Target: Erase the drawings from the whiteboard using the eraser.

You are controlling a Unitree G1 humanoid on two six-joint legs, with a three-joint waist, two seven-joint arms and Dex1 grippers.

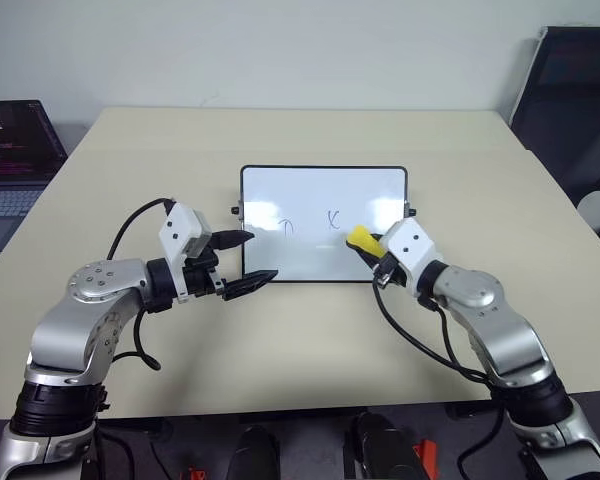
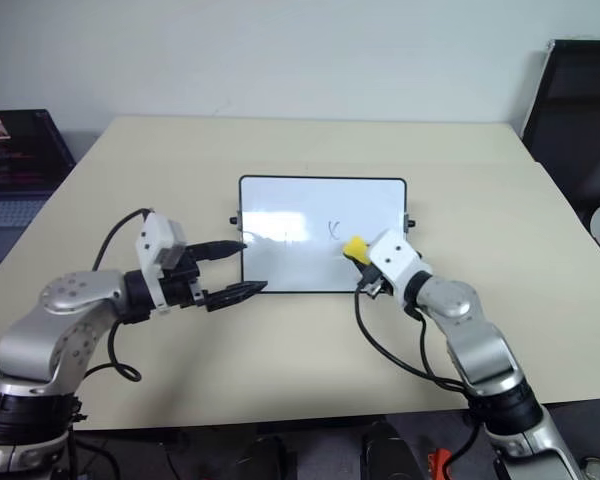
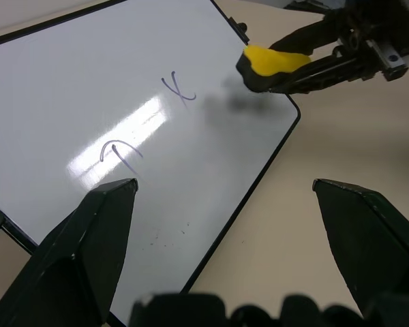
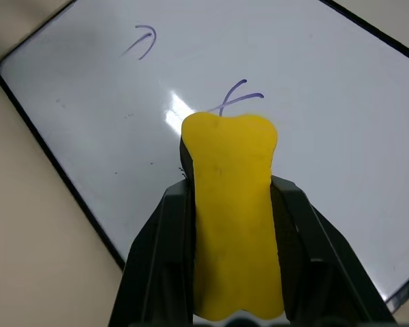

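Right wrist view: jaws clamp the eraser (image 4: 233, 204) over the whiteboard (image 4: 327, 102) (left wrist view: jaws apart at its edge).

Beige table (image 1: 310, 340), laptop (image 1: 15, 155), black chair (image 1: 570, 100)

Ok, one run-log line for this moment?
right gripper: shut on eraser, over board beside X | left gripper: open at board edge | arrow mark, X unerased

free: bare table (image 1: 310, 340) near side of whiteboard (image 1: 320, 190) | obstacle: left gripper (image 1: 248, 260) at board's left edge | obstacle: laptop (image 1: 15, 160) far left
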